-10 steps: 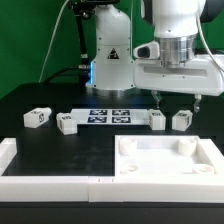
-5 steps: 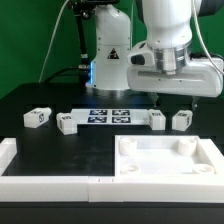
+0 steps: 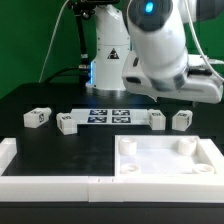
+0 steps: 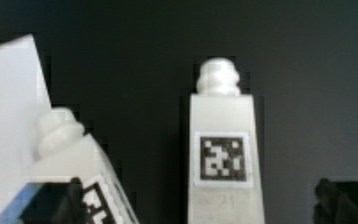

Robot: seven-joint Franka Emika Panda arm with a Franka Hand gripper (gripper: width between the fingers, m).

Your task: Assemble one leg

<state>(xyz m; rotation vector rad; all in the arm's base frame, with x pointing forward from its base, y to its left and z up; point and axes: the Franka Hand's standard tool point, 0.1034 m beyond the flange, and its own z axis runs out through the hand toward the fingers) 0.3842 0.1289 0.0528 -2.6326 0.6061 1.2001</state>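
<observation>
Several small white legs lie on the black table. Two are at the exterior view's left (image 3: 37,117) (image 3: 67,124) and two at its right (image 3: 157,120) (image 3: 182,120). The arm's hand (image 3: 172,82) hangs tilted above the right pair, with its fingers hard to make out there. In the wrist view one leg (image 4: 220,130) with a square tag lies lengthwise below my gripper (image 4: 202,205). It lies between the two dark fingertips (image 4: 51,205), which stand wide apart and above it. A second leg (image 4: 69,150) lies beside it. The gripper is open and holds nothing.
The marker board (image 3: 108,115) lies between the leg pairs, and its corner shows in the wrist view (image 4: 7,90). The large white tray-like part (image 3: 168,160) with corner sockets lies at the front right. A white L-shaped wall (image 3: 40,178) runs along the front left.
The hand has tilted almost in place, staying above the right pair of legs. No part on the table has moved.
</observation>
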